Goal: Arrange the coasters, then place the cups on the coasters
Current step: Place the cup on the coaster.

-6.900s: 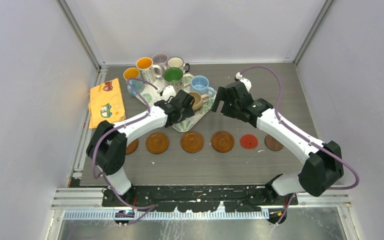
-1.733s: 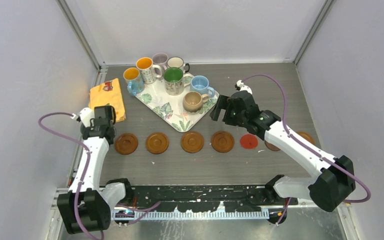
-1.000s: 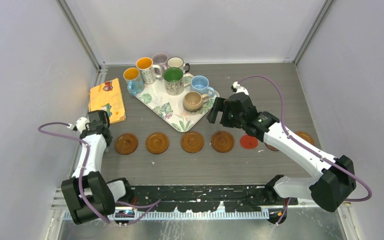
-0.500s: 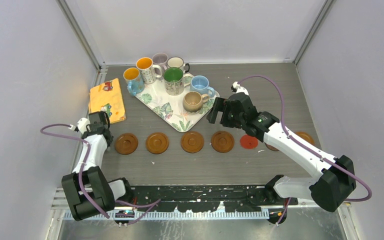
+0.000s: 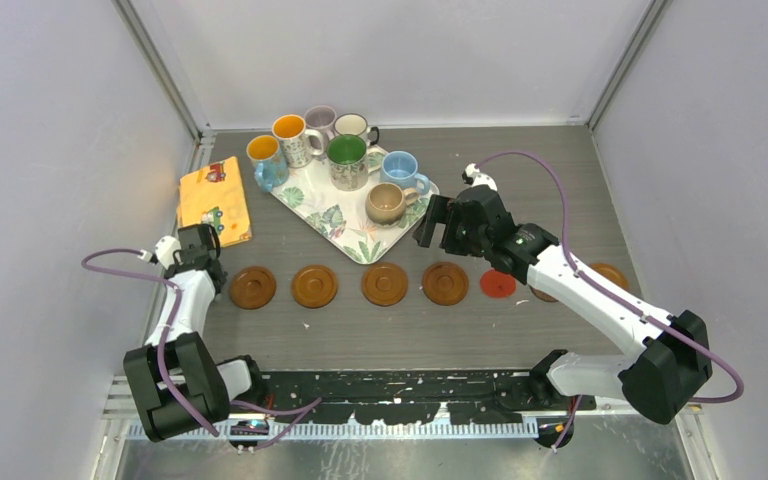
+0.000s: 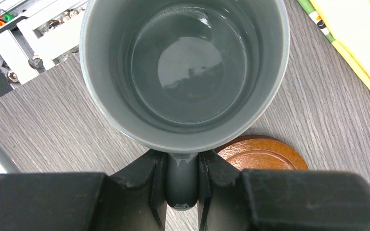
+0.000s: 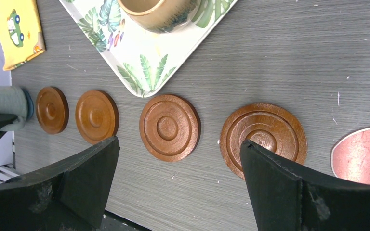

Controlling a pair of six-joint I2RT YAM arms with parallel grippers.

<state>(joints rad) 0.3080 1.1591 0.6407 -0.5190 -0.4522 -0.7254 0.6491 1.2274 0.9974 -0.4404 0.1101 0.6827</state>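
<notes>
Pinching grey cup (image 6: 188, 72) by handle (image 6: 181, 185)

coasters (image 5: 385, 284): flat, in a left-right row at centre; red coaster (image 5: 498, 284) toward the right. cups (image 5: 346, 160): seven upright, grouped on the tray at the back, left of centre. grey cup (image 6: 183, 72): upright, gripped by handle, just beside the leftmost coaster.

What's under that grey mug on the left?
Beneath the grey mug is the table, with a brown coaster beside the mug; whether the mug touches down is hidden.
</notes>
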